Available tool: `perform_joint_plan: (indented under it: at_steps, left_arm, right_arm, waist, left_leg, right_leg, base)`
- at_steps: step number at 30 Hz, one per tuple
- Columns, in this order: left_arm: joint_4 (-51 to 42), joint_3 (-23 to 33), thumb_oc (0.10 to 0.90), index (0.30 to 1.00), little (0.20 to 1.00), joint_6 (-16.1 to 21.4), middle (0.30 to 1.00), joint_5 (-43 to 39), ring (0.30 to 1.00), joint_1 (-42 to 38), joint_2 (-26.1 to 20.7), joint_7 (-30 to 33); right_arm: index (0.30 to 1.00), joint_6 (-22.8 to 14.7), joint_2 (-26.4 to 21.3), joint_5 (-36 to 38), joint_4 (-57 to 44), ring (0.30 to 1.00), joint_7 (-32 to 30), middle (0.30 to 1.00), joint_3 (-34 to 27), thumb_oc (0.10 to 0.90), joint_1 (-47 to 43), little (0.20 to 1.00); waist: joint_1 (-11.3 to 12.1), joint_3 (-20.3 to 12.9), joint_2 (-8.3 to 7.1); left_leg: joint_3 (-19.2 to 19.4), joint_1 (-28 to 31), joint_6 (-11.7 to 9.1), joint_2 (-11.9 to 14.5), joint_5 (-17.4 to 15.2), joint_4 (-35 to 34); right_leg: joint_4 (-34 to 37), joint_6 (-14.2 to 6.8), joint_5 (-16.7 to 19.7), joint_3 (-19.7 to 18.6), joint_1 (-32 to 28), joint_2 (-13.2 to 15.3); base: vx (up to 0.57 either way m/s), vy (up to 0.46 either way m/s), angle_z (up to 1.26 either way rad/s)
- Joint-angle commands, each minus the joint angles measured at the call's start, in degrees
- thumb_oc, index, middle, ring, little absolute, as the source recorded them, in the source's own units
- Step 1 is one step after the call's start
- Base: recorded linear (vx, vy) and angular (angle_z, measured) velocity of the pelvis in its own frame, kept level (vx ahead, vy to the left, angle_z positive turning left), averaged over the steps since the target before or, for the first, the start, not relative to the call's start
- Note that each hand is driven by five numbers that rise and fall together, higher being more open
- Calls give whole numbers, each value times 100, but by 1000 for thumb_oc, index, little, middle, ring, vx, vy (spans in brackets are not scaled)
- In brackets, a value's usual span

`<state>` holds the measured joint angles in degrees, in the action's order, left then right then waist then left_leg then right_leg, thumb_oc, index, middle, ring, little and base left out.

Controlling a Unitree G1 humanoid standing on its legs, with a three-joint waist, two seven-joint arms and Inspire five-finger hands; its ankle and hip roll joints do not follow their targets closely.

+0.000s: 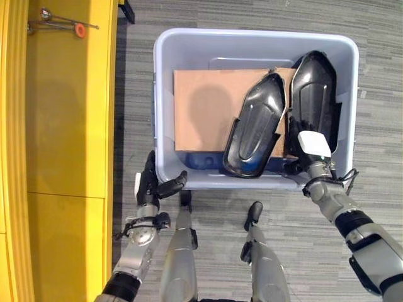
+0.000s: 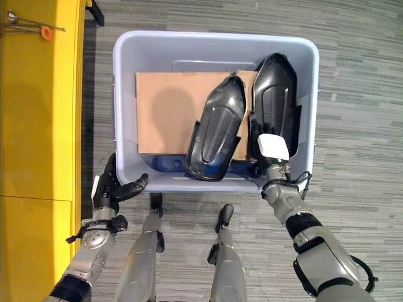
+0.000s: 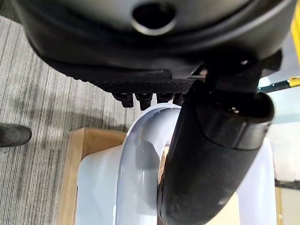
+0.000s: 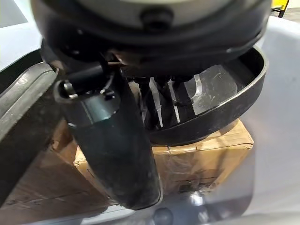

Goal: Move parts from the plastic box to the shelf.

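Nearest the camera, the left hand sits at the near left corner of the plastic box, its fingers straight along the outside of the wall and its thumb hooked over the rim; the left wrist view shows that thumb lying across the pale rim. On the other side the right hand reaches over the near rim into the box's right part, where its fingers go down into the hollow of the right black part; the right wrist view shows them inside that shell, with the thumb outside its edge, but whether they clamp it I cannot tell. Just beside it, to the left, a second black part lies tilted with its lower end near the front wall. Both parts rest on brown cardboard boxes that cover much of the box's bottom. The box stands on grey striped floor, and a yellow shelf runs along the left side.
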<state>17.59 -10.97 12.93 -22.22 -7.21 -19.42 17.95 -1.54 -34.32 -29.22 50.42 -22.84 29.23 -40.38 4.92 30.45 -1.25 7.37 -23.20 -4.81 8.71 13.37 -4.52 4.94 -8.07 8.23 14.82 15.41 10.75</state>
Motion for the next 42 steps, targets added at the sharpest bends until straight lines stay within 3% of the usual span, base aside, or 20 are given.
perform_joint_plan:
  at_steps: [1,2,18,33,42]
  left_arm:
    - [-66,-155,900,1000,1000,164,1000,79,1000,161,-175,-73]
    - [-72,-165,900,1000,1000,165,1000,78,1000,162,-175,-75]
    - [-34,-84,900,1000,1000,88,1000,128,1000,74,-173,-59]
    - [45,25,900,1000,1000,2,1000,321,1000,36,-185,-30]
    - [148,139,900,1000,1000,-49,1000,418,1000,143,-179,-43]
  right_arm:
    - [596,309,-259,-185,654,596,215,596,287,612,-158,596]
    - [300,340,-278,-284,659,300,189,300,297,400,-153,300]
    - [300,443,-597,-695,-131,300,-8,300,1,400,146,300]
    - [300,429,-881,-786,-1179,300,-338,300,-802,400,820,300]
    - [300,400,-1080,-902,-1972,300,-450,300,-1263,400,1221,300]
  waist:
    - [140,-66,8]
    - [138,-66,12]
    - [43,-66,-70]
    - [-18,-67,-134]
    - [-46,-348,-190]
  left_leg:
    - [126,354,-311,207,-695,-48]
    - [121,359,-313,204,-699,-48]
    - [109,592,-319,212,-736,-48]
    - [75,1303,-281,169,-856,-48]
    - [90,1645,-238,131,-946,-48]
  right_leg:
    - [-390,-59,75,-17,283,396]
    - [-394,-60,72,-13,275,397]
    - [-393,-86,47,27,25,428]
    - [-483,-100,-96,32,-679,498]
    - [-523,-101,-200,8,-982,536]
  base:
    - [0,0,0]
    - [0,0,0]
    - [0,1,0]
    - [3,6,3]
    - [20,15,2]
